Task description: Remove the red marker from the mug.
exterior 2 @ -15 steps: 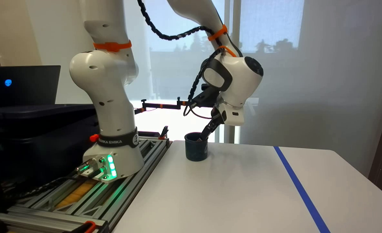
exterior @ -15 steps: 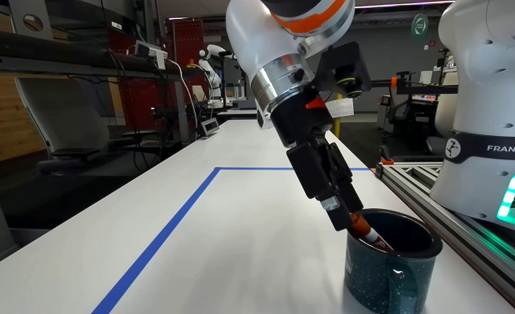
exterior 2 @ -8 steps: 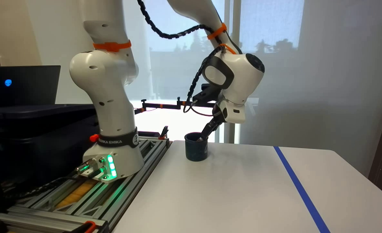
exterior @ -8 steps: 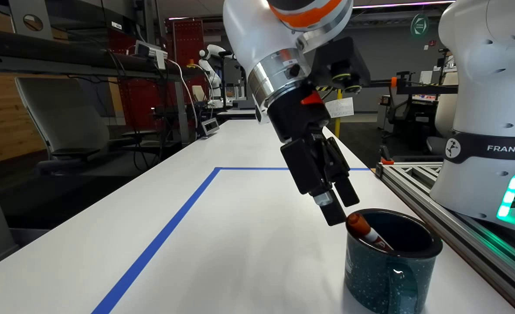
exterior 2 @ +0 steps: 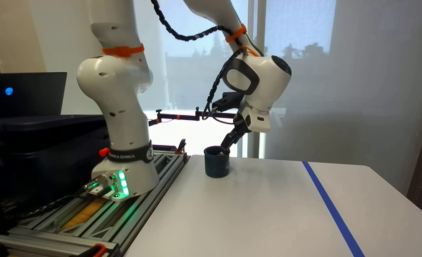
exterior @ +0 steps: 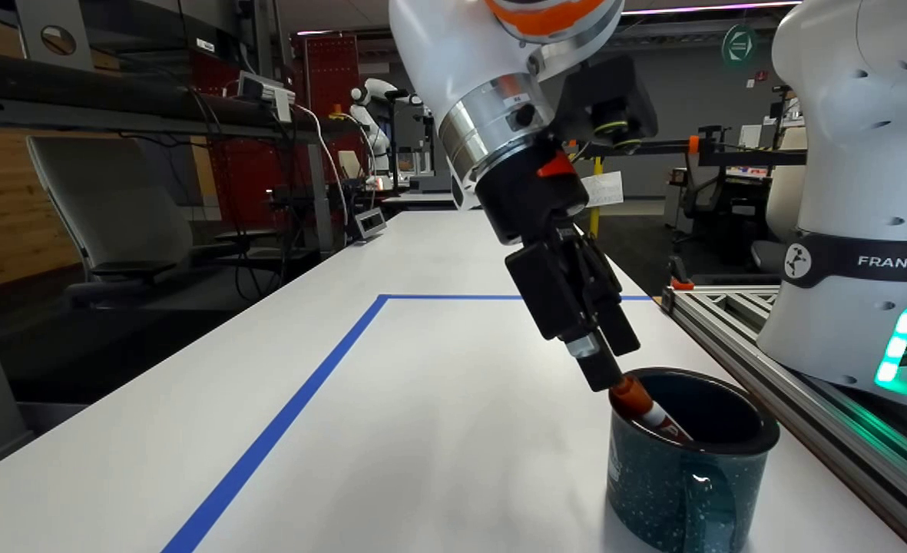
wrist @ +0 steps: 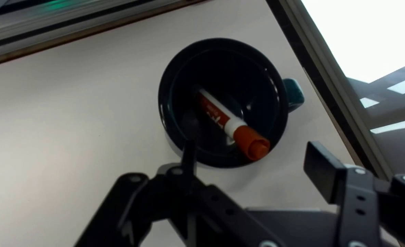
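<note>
The dark teal mug [exterior: 653, 491] stands upright on the table; it also shows in an exterior view [exterior 2: 216, 168] and the wrist view [wrist: 223, 44]. The red marker [exterior: 649, 408] leans inside it, its capped end resting at the rim; in the wrist view the marker [wrist: 233, 127] shows its red cap and white band. My gripper [exterior: 612, 355] is open and empty, tilted, just above the rim beside the cap. In the wrist view the gripper [wrist: 255, 161] has its fingers wide apart, with the cap slightly ahead of the gap. In an exterior view the gripper [exterior 2: 226, 145] overlaps the mug's rim.
The white table [exterior 2: 286, 214] carries blue tape lines [exterior: 299, 407]. A metal rail [exterior: 829, 415] and the robot base [exterior 2: 132, 175] stand close beside the mug. The mug's handle [wrist: 294, 94] sticks out on the side toward the table's edge.
My gripper first drew up and back from the marker cap, opening a visible gap, then came back toward it, now slightly higher than at first. The mug and marker have not moved.
</note>
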